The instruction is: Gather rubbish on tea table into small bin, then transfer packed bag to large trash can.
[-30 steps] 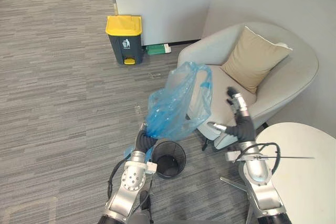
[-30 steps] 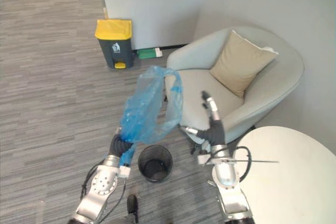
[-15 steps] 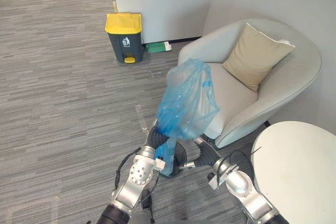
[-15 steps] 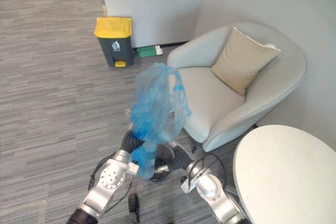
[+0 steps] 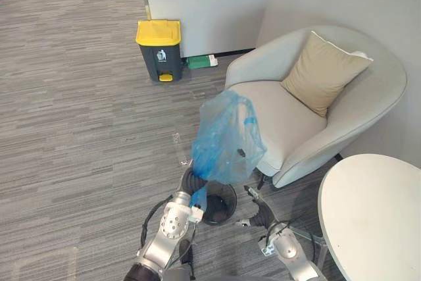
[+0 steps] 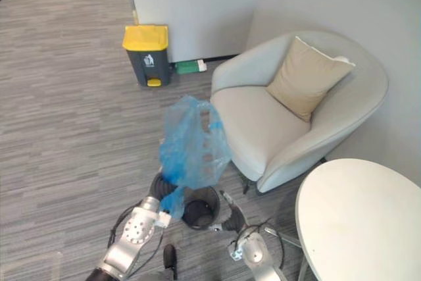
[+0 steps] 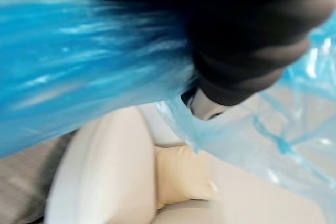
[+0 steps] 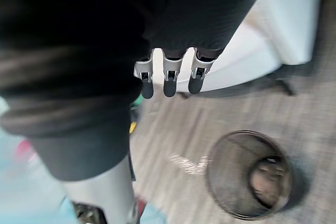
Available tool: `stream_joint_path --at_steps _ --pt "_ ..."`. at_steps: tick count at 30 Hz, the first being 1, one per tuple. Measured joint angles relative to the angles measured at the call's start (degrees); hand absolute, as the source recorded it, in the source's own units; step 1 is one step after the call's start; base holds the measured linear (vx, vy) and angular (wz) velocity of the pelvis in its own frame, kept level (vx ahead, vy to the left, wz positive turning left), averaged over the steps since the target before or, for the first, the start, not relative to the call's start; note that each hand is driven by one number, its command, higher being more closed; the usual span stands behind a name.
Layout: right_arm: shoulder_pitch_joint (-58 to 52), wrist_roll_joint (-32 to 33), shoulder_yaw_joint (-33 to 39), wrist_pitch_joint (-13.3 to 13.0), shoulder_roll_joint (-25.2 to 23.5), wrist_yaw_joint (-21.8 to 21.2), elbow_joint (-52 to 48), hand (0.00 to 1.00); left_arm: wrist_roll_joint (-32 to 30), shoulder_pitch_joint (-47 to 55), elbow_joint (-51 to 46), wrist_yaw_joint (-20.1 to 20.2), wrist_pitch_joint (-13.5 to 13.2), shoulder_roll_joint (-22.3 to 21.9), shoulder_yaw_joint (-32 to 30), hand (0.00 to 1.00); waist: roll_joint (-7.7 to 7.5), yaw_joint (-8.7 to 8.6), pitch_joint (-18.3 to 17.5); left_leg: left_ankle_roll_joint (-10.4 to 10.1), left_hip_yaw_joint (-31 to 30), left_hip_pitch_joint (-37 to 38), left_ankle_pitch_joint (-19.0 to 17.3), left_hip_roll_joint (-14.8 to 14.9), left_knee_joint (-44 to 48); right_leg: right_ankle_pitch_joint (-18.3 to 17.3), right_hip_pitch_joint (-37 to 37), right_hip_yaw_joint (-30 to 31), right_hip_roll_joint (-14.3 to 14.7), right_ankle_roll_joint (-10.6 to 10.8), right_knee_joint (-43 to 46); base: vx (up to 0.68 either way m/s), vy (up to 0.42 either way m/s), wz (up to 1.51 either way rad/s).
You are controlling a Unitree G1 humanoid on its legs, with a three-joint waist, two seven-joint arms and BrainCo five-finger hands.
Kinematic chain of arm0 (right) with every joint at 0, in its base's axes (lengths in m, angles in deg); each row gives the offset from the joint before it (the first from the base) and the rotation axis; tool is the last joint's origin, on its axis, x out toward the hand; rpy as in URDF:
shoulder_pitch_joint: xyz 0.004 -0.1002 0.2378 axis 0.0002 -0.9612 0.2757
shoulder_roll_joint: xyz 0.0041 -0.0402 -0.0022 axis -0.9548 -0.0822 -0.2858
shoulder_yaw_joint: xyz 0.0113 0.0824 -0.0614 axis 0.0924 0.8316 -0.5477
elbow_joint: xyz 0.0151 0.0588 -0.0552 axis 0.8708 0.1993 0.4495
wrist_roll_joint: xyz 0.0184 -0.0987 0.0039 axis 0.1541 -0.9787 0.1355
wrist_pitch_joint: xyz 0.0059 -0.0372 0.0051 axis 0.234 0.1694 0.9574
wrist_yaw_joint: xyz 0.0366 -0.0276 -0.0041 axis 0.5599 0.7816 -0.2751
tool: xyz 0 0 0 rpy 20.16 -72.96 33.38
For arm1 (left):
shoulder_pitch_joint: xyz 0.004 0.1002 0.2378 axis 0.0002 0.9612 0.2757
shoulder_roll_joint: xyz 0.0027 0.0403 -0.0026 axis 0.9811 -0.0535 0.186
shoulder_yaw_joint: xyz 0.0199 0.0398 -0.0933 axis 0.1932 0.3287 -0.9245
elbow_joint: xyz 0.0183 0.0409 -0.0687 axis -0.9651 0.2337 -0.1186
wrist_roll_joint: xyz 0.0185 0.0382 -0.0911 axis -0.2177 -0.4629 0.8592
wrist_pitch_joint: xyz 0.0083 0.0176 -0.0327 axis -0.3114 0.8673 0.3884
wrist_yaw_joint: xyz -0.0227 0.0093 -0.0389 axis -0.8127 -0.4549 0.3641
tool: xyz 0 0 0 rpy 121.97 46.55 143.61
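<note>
Down has come the right robot hand (image 5: 258, 214): a second ago it was lifted over towards the armchair (image 5: 368, 106), and now it sits low, just beside the small bin (image 5: 228, 203) on the robot's right side. Its fingers (image 8: 169, 80) are straight and empty, released, touching nothing. The blue bag (image 5: 227, 137) has stayed at about the same height and now hangs directly above the small bin, clear of its rim.

On the robot's left side of the small bin, the left robot hand (image 5: 192, 181) is clenched round the bag's gathered neck. Plastic balloons up above the fist and a short tail dangles below it towards the rim. From the left wrist view you mostly get bunched blue film streaming out past the dark cover.

That bag looks like thin film, nearly weightless and mostly air, with only a small dark scrap or two showing through it. I'd expect it to be soft, floppy and slippery, billowing with every swing and quick to tear or slide through a loose grip. The sensible place to hold it is where it is held now, at the twisted neck, where the layers bunch thick. The swollen body would only crumple and spill.

Well beyond the small bin, against the wall, stands the yellow-lidded trash can (image 5: 158, 51), lid down. The round white table (image 5: 375, 215) lies off past the right robot hand, further from the small bin.
</note>
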Motion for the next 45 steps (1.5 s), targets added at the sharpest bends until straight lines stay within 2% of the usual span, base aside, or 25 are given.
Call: stream_joint_path --at_steps 4,8,13,21,24,27,28,29,30,31,32,33,34,35,37,38,39,40,41,42,44,45 --pt "-0.13 0.83 2.60 0.44 -1.39 0.97 5.37 0.00 0.09 2.01 3.75 0.04 -0.02 -0.06 -1.63 1.00 -0.37 0.12 0.31 0.79 0.02 0.18 -0.56 -1.34 0.00 -0.63 0.26 -0.22 -1.23 0.71 0.34 0.08 0.010 0.03" --pt "-0.09 5.34 5.24 1.13 -2.79 1.56 10.31 0.00 0.43 4.44 7.97 0.07 0.02 -0.13 -3.10 1.00 -1.15 0.11 0.93 1.24 0.11 2.64 -1.68 -2.57 0.00 -1.09 2.60 -0.41 -2.41 1.47 0.87 0.10 0.000 0.02" --pt "-0.21 11.18 8.36 1.71 -4.41 2.65 11.11 0.00 2.46 5.52 10.94 0.04 0.18 -0.19 -5.71 1.00 -1.32 0.10 1.19 0.84 0.00 3.42 -2.60 -2.67 -0.01 -1.12 3.25 -0.54 -2.58 1.53 1.22 0.02 -0.003 0.00" --pt "-0.16 13.73 9.04 2.35 -4.48 3.05 12.39 0.00 4.69 6.25 12.05 0.02 0.56 -1.03 -7.75 1.00 -0.31 0.04 2.26 0.56 -1.91 3.86 -3.11 -2.61 -0.01 -1.52 3.79 -2.07 -2.39 1.40 3.00 -0.02 -0.026 0.11" --pt "0.69 14.01 9.10 2.37 -4.28 3.54 12.36 0.00 5.31 5.26 12.02 -0.01 0.54 -1.13 -8.10 1.00 0.03 0.05 2.69 0.89 -4.50 -0.38 -0.58 -3.16 0.37 -2.79 0.63 -4.58 -2.42 0.77 3.91 -0.05 -0.046 0.49" --pt "4.34 15.46 9.58 2.49 -3.66 4.37 12.34 0.00 6.43 3.01 11.73 -0.02 0.57 -1.21 -8.03 1.00 1.37 0.02 4.85 1.44 -8.20 -5.99 3.49 -3.71 0.79 -4.06 -4.35 -9.38 -2.33 0.42 7.89 -0.09 -0.024 0.93" --pt "5.46 15.49 10.37 2.49 -3.24 4.98 12.29 0.00 6.82 2.35 11.06 -0.04 0.72 -1.13 -7.39 1.00 1.27 -0.05 4.95 0.57 -9.50 -8.52 6.91 -4.75 1.41 -4.16 -5.95 -11.90 -3.16 0.17 9.38 -0.10 0.048 1.13" --pt "6.54 15.48 11.29 2.40 -3.64 5.43 12.34 0.00 6.87 0.97 9.23 -0.09 0.68 -0.85 -7.02 1.00 -0.70 0.05 6.11 0.46 -6.42 -10.37 5.38 -6.05 5.05 -3.99 -6.62 -13.86 -6.21 -0.78 9.17 -0.10 0.060 1.00" --pt "7.29 15.46 11.39 2.43 -3.69 5.51 12.30 0.00 6.93 0.97 8.91 -0.08 0.68 -0.80 -7.13 1.00 -1.40 0.08 6.35 4.59 -1.87 -11.83 -0.57 -5.20 12.28 -3.99 -6.20 -14.72 -7.18 -0.74 9.01 -0.02 0.041 0.61" --pt "7.81 15.45 11.41 2.16 -3.65 5.83 11.93 0.00 7.01 0.94 8.95 -0.05 0.72 -0.90 -7.02 1.00 -1.75 -0.21 6.23 7.21 4.55 -12.81 -9.95 -2.20 24.26 -3.90 -5.92 -15.18 -8.64 -0.59 10.14 0.04 0.026 0.12" --pt "7.51 15.46 11.31 2.17 -3.18 5.90 11.73 0.00 7.05 1.22 9.00 -0.04 0.67 -1.77 -6.73 1.00 -1.35 -0.30 5.92 3.84 10.74 -10.82 -18.32 4.62 33.82 -3.90 -5.71 -14.99 -9.23 -0.58 12.37 0.07 0.058 0.06" --pt "7.11 15.46 11.30 2.18 -3.13 5.93 11.42 0.00 7.26 1.23 9.00 -0.04 0.66 -2.15 -6.48 1.00 -0.64 -0.52 5.48 2.75 12.02 -9.68 -20.17 6.86 34.67 -3.90 -5.64 -15.02 -9.25 -0.59 13.07 0.04 0.188 0.07" --pt "6.45 15.48 11.52 2.22 -2.93 6.13 10.60 0.00 7.90 0.78 9.11 0.02 0.54 -2.90 -5.49 1.00 0.76 -1.11 4.70 0.70 12.99 -7.97 -21.95 8.45 32.95 -4.00 -5.61 -15.31 -9.58 -0.42 14.54 0.07 0.340 0.38" --pt "5.77 15.47 12.69 2.41 -3.43 6.31 10.59 0.00 8.01 0.31 9.37 0.03 0.29 -2.58 -4.38 1.00 0.53 -1.99 4.43 1.17 13.04 -6.31 -21.92 6.38 30.79 -3.44 -5.41 -15.91 -10.88 1.02 15.70 0.07 0.345 0.47" --pt "4.14 15.48 13.44 2.42 -4.88 6.36 10.63 0.00 8.05 -0.69 9.57 0.01 0.07 -1.92 -2.52 1.00 0.05 -2.58 4.07 1.32 11.72 -5.59 -21.91 5.30 29.56 -1.90 -6.38 -17.26 -12.31 3.15 19.34 0.05 0.216 0.50" --pt "3.83 15.47 13.35 2.44 -5.17 6.34 10.68 0.00 8.05 -0.88 9.76 0.02 0.04 -1.57 -2.25 1.00 0.38 -2.57 4.15 1.38 10.58 -5.83 -21.87 5.34 29.52 -3.11 -7.08 -17.50 -12.07 4.50 18.39 0.03 0.175 0.63" --pt "3.75 15.60 13.18 2.43 -5.52 6.37 10.75 0.00 8.04 -0.97 9.82 0.03 -0.13 -0.78 -2.08 1.00 0.00 -2.50 3.83 1.66 9.51 -6.84 -21.81 5.11 29.46 -1.27 -6.19 -17.95 -10.57 4.69 9.77 0.00 0.145 0.51" --pt "3.70 15.71 13.19 2.42 -5.59 6.40 10.84 0.00 8.04 -0.99 9.81 0.04 -0.22 -0.52 -1.88 1.00 -0.26 -2.51 3.67 1.78 9.35 -7.40 -21.88 4.82 29.87 0.47 -6.34 -18.09 -10.64 4.27 8.24 -0.01 0.079 0.57" --pt "3.50 15.96 13.20 2.42 -5.73 6.44 11.09 0.00 8.02 -1.20 9.83 0.12 -0.31 0.10 -1.42 1.00 -0.77 -2.50 3.56 2.27 9.00 -8.57 -22.24 4.20 31.11 3.76 -6.54 -18.21 -10.90 3.94 6.96 -0.03 0.045 0.56" --pt "4.03 16.09 13.31 2.49 -5.59 6.49 11.81 0.00 7.94 -1.67 10.14 0.27 -0.30 0.05 -0.83 1.00 -0.11 -2.59 3.88 2.73 7.71 -10.36 -22.77 4.26 33.12 3.57 -6.32 -18.78 -11.01 4.56 7.07 -0.03 0.082 0.56" --pt "4.49 17.11 13.15 2.92 -5.55 6.41 12.40 0.00 7.91 -1.13 10.08 0.94 -0.30 -0.12 -0.25 1.00 0.81 -1.73 4.45 2.41 6.61 -11.41 -24.28 4.43 34.22 3.20 -7.35 -18.63 -11.02 3.94 9.59 -0.02 0.153 0.30" --pt "4.43 17.90 13.17 3.10 -5.75 6.26 12.34 0.00 7.51 -0.49 9.68 1.19 -0.30 0.21 1.01 1.00 0.94 -1.51 5.25 1.99 6.29 -9.36 -28.38 3.35 32.25 0.47 -11.07 -12.29 -12.20 -1.03 18.88 -0.02 0.140 0.13"
